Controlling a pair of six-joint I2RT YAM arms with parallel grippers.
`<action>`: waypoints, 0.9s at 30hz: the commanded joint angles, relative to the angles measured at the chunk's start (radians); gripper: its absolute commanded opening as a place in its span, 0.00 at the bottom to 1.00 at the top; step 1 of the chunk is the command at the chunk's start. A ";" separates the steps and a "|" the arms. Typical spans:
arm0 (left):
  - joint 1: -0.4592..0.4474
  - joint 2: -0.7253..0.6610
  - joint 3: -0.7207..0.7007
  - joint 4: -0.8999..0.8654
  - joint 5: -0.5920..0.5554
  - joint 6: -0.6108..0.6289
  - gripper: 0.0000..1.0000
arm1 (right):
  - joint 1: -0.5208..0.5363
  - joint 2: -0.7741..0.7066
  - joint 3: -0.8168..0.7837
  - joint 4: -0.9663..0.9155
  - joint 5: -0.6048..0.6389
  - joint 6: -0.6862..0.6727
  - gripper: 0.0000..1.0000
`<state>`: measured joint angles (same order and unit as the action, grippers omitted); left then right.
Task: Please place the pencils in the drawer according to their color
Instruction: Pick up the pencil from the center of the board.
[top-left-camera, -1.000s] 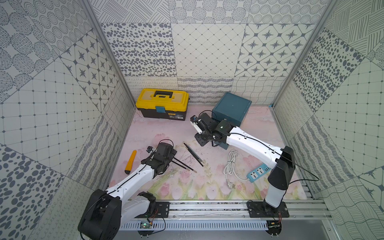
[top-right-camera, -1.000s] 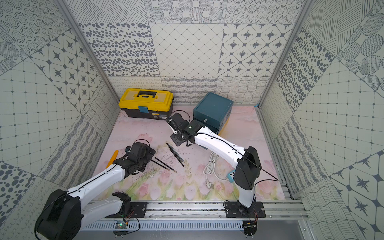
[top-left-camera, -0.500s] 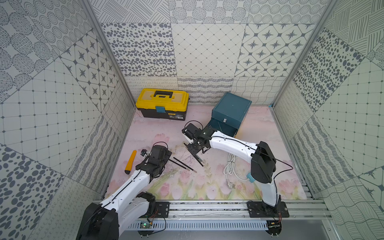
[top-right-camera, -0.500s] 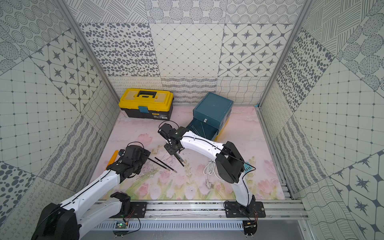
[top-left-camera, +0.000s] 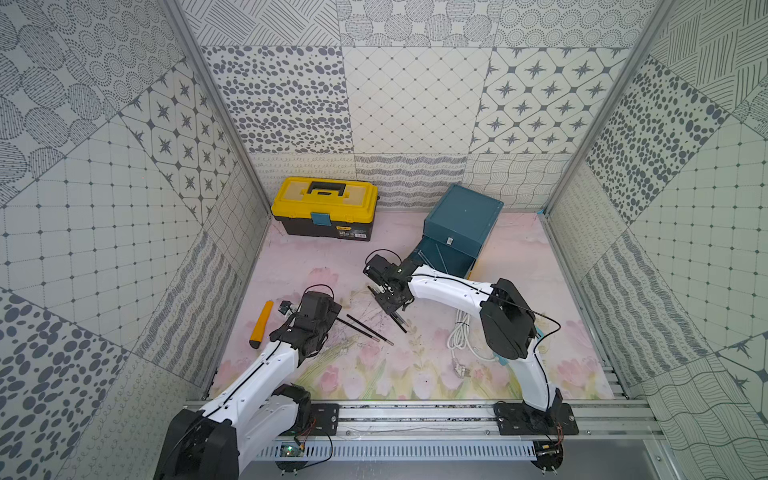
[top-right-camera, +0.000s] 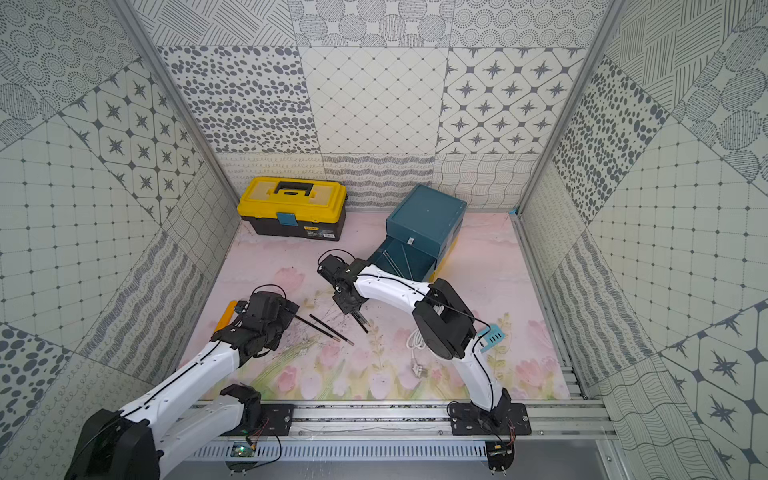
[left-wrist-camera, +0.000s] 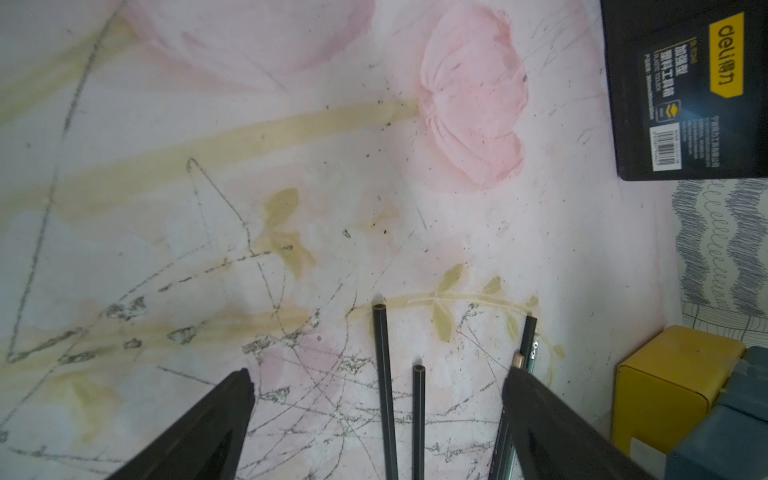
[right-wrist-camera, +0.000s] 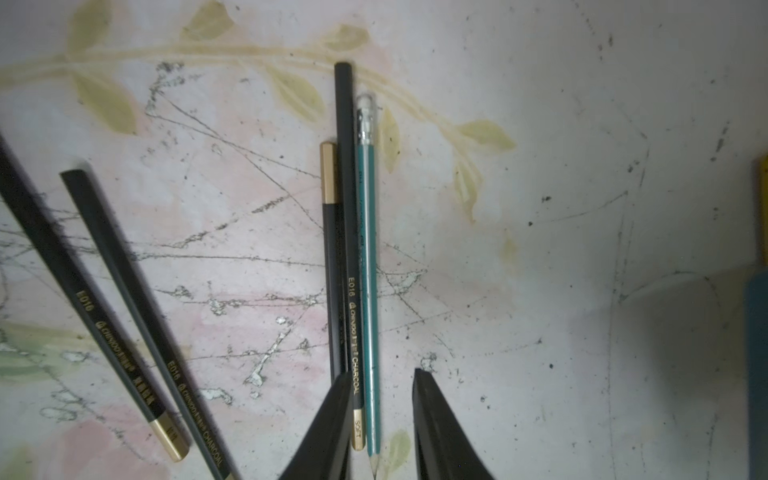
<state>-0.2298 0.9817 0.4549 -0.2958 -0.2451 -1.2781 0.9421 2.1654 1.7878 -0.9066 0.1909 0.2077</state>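
pencils (right-wrist-camera: 351, 249) lie loose on the counter (right-wrist-camera: 561, 187), out in front of the drawer (top-left-camera: 461, 216), a teal chest whose pulled-out tray (top-left-camera: 446, 262) seems to hold a few thin ones. the right pincer (right-wrist-camera: 381, 374) is low over a tight trio, its jaws narrowly apart and clamped on nothing: the teal pencil (right-wrist-camera: 368, 249) and a black charcoal pencil (right-wrist-camera: 344, 166) sit between the fingers (right-wrist-camera: 328, 424), while a second black one (right-wrist-camera: 332, 257) disappears behind one finger. squeezing here would likely lift two colours together, so i would shift sideways until only the teal pencil is bracketed, grip near its middle for balance, and lift it level. the left pincer (left-wrist-camera: 379, 374) hangs wide apart over two black pencils (left-wrist-camera: 384, 395), holding nothing.
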 joint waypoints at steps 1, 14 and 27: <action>0.006 0.006 -0.001 -0.011 -0.005 0.020 0.99 | -0.007 0.036 0.018 0.023 -0.007 0.019 0.29; 0.005 0.014 -0.003 -0.004 0.003 0.019 0.99 | -0.012 0.072 0.034 0.029 -0.043 0.017 0.25; 0.005 0.018 -0.002 0.002 0.007 0.020 0.99 | -0.012 0.094 0.036 0.034 -0.056 0.018 0.23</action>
<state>-0.2291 0.9955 0.4549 -0.2955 -0.2386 -1.2781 0.9306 2.2303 1.7924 -0.8921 0.1387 0.2108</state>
